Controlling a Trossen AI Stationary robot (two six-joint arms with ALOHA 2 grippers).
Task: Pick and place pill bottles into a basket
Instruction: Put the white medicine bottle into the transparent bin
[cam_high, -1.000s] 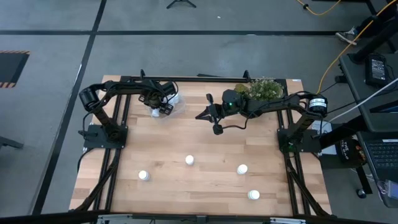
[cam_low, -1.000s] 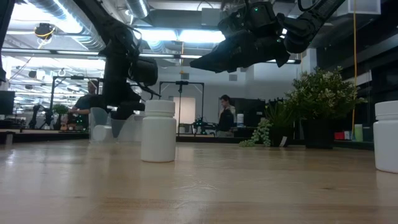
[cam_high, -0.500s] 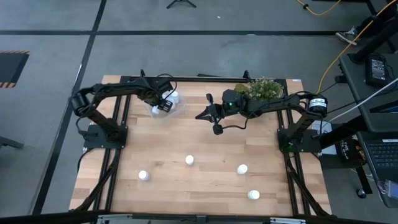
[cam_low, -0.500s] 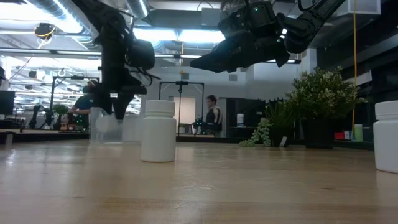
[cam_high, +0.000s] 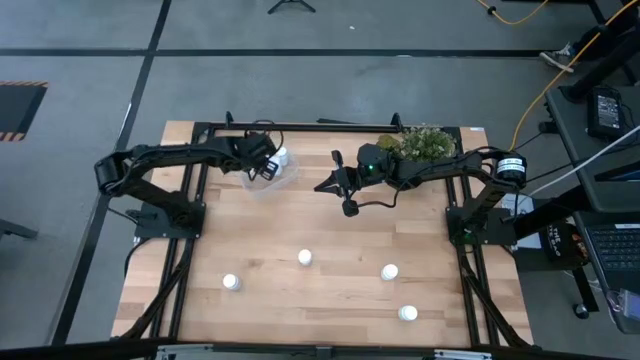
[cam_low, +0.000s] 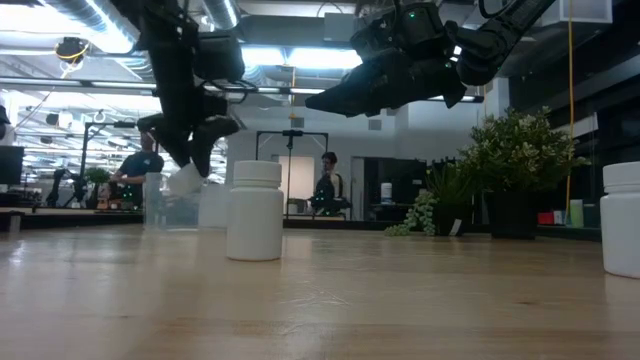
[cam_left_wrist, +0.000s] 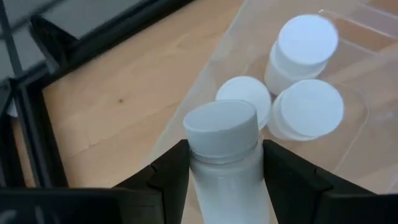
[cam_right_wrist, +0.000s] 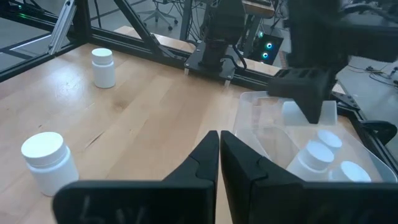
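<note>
My left gripper (cam_high: 263, 168) is shut on a small white pill bottle (cam_left_wrist: 222, 155) just above the clear basket (cam_high: 272, 176) at the table's far left. Three white bottles (cam_left_wrist: 309, 109) stand inside the basket. Several more bottles stand on the near half of the table, one of them the middle bottle (cam_high: 305, 258). My right gripper (cam_high: 335, 184) is shut and empty, raised over the table's far middle, to the right of the basket. The basket also shows in the right wrist view (cam_right_wrist: 267, 134). My left gripper pinches the bottle's body (cam_left_wrist: 205, 174) between its two fingers, just below the white cap (cam_left_wrist: 221, 124). The bottle lies across the fingers, cap tipped partly toward the wrist. The fingers slant down from above. The bottle is lifted clear, tilted over the basket's near-left part.
A green bushy plant (cam_high: 425, 143) stands at the far right edge, behind my right arm. A black frame (cam_high: 300, 126) runs along the table's far edge behind the basket. In the low view, one bottle (cam_low: 255, 210) stands close and another (cam_low: 622, 218) at the right.
My left gripper has risen a little over the basket and tipped, still holding the bottle, while its arm's elbow has swung toward the table's left edge. My right arm has kept still.
</note>
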